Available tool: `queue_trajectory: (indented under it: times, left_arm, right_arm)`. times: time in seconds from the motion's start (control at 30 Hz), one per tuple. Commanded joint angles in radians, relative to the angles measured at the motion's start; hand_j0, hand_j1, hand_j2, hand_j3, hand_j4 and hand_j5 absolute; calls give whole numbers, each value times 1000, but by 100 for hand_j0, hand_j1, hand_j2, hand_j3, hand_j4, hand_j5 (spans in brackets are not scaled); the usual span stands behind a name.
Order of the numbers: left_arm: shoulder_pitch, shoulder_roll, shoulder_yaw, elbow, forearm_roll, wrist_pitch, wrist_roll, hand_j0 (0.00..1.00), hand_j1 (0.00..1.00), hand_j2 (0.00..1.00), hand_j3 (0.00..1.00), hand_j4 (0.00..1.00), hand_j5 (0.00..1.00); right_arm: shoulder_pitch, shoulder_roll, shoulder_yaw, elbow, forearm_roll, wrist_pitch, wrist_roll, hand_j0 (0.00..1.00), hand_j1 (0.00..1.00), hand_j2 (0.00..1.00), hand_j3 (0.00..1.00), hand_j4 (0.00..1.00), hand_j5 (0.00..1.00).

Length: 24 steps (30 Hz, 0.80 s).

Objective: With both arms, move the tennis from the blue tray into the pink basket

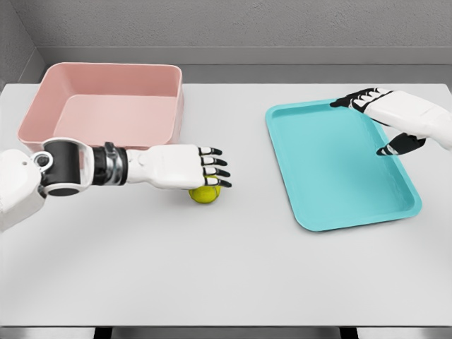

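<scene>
A yellow-green tennis ball (205, 194) lies on the white table, between the pink basket (42, 106) and the blue tray (339, 205). My left hand (212, 167) hovers flat just over the ball, fingers stretched out, partly hiding its top. Over the tray's far right side my right hand (385, 116) hangs with fingers spread and holds nothing. Nothing lies in the tray or in the basket.
The white table (226, 275) runs wide in front of the ball. The basket stands at the back left, the tray at the right. A grey wall closes the back.
</scene>
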Motion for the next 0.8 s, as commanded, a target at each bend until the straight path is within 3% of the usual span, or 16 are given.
queue_trajectory:
  times: [0.0, 0.3, 0.67, 0.77]
  left_arm:
    - [0, -11, -14, -3, 4, 1, -4, 100, 100, 100, 100, 100, 100]
    - [-14, -29, -43, 23, -53, 1, -23, 100, 100, 100, 100, 100, 100]
    - [-41, -57, -83, 67, -56, 1, -23, 100, 100, 100, 100, 100, 100]
    - [-41, -57, -83, 67, -52, 1, -58, 87, 87, 87, 87, 87, 87]
  right_arm:
    - [0, -1, 0, -2, -3, 1, 0, 100, 100, 100, 100, 100, 100]
    - [17, 8, -2, -2, -3, 1, 0, 100, 100, 100, 100, 100, 100]
    - [8, 11, -46, -2, -3, 1, 0, 100, 100, 100, 100, 100, 100]
    - [9, 10, -46, 0, -3, 1, 0, 100, 100, 100, 100, 100, 100]
